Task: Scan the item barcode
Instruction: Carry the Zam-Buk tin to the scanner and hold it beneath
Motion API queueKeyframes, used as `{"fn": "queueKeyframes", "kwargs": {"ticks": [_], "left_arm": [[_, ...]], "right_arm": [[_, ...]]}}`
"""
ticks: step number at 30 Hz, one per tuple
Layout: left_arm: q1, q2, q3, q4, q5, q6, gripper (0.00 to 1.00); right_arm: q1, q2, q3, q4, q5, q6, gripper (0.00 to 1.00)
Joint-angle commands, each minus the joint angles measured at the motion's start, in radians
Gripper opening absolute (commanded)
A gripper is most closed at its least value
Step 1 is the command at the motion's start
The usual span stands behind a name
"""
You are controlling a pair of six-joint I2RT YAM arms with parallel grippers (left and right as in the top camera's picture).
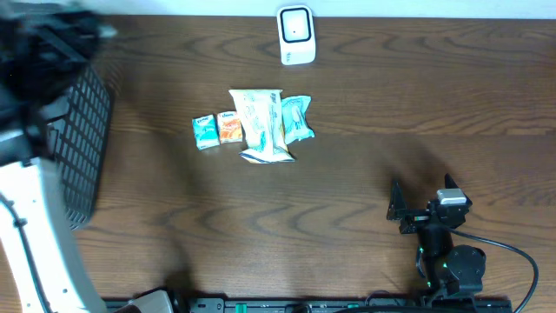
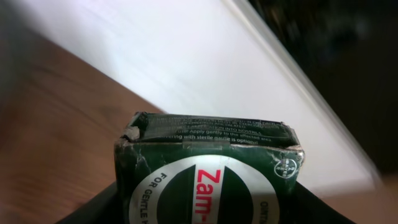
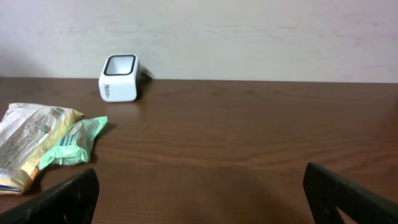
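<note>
My left gripper (image 2: 205, 208) is shut on a dark green box (image 2: 208, 155) with a silver oval label and red letters; the box stands up between the fingers, held above the table near a white wall. No barcode shows on the faces I see. In the overhead view the left arm (image 1: 43, 52) is a blur at the far left. The white scanner (image 1: 295, 35) stands at the table's back edge, also seen as the scanner (image 3: 118, 78) ahead and left of my right gripper. My right gripper (image 1: 423, 198) rests open near the front right with nothing between its fingers.
A black mesh basket (image 1: 87, 148) stands at the left edge. In the middle lie a small teal box (image 1: 205, 131), an orange box (image 1: 230, 127), a cream packet (image 1: 263, 126) and a green packet (image 1: 297, 117).
</note>
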Motion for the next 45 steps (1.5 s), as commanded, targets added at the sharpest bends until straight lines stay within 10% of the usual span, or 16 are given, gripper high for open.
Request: {"fn": "queueKeyframes", "kwargs": {"ticks": [1, 19, 41, 45], "left_arm": [[-0.166, 0.034, 0.008, -0.015, -0.029, 0.09, 0.57], [-0.807, 0.441, 0.008, 0.13, -0.479, 0.132, 0.57], [-0.929, 0.784, 0.006, 0.284, -0.482, 0.078, 0.59], [-0.931, 0.808, 0.006, 0.285, -0.482, 0.045, 0.84]], "right_arm": [[0.004, -0.006, -0.003, -0.004, 0.001, 0.014, 0.99], [0.004, -0.006, -0.003, -0.004, 0.001, 0.014, 0.99], [0.004, -0.006, -0.003, -0.003, 0.001, 0.014, 0.99], [0.004, -0.006, -0.003, -0.003, 0.001, 0.014, 0.99]]}}
